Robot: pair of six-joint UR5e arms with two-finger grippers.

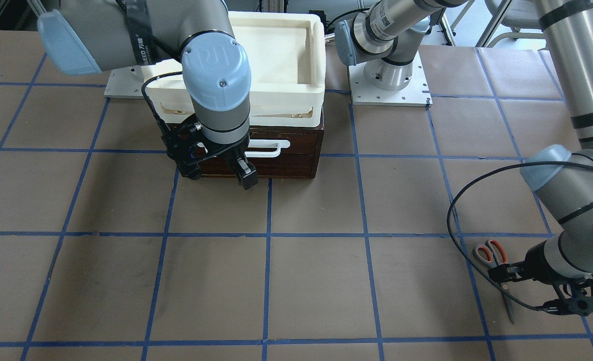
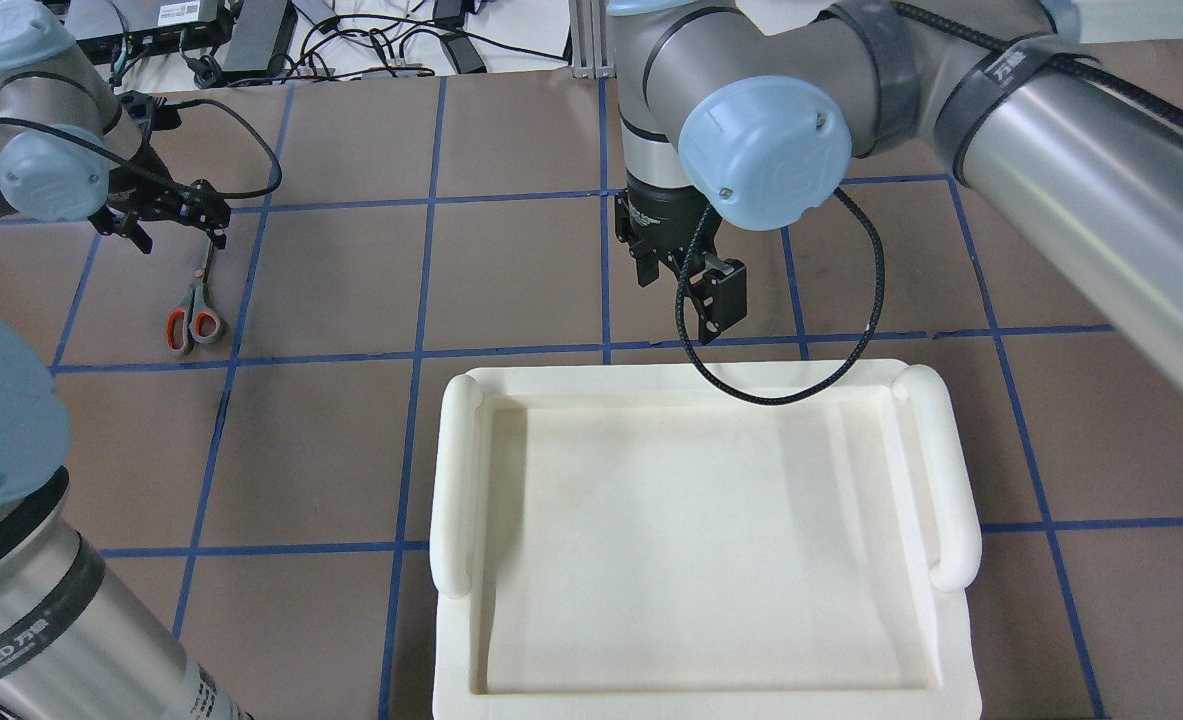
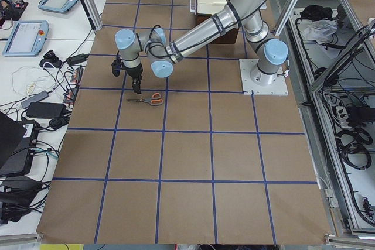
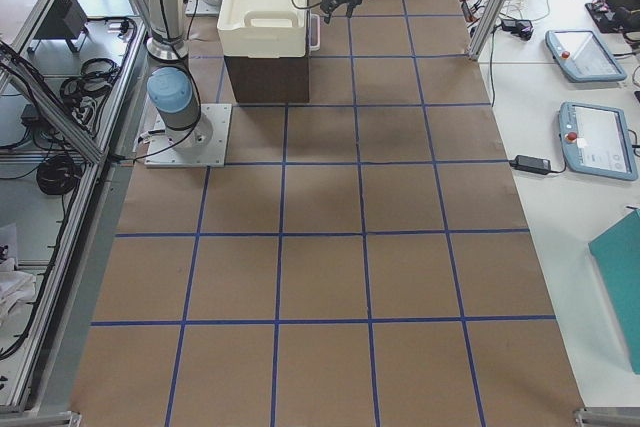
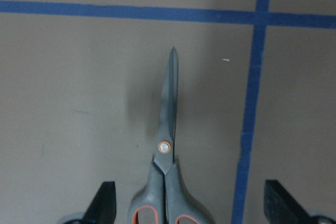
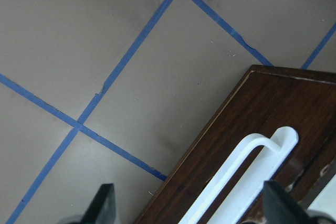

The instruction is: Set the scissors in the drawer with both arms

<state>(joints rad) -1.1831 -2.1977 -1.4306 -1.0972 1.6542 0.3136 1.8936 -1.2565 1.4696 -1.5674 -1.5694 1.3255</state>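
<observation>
One light, stiff pair of scissors (image 5: 167,150) lies flat on the table (image 5: 73,103), well apart from the shut drawer (image 1: 296,163), flanked by the spread fingers (image 5: 104,203) of the left gripper (image 5: 189,208); its slim blades look slippery, so the thicker neck by the pivot seems the surest hold.

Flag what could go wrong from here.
Scissors lie flat under the open left gripper: fingers may hit the table or slip off. Drawer looks shut, open right gripper not yet on the handle: a skewed pull could drag the cabinet and the tray on top.
</observation>
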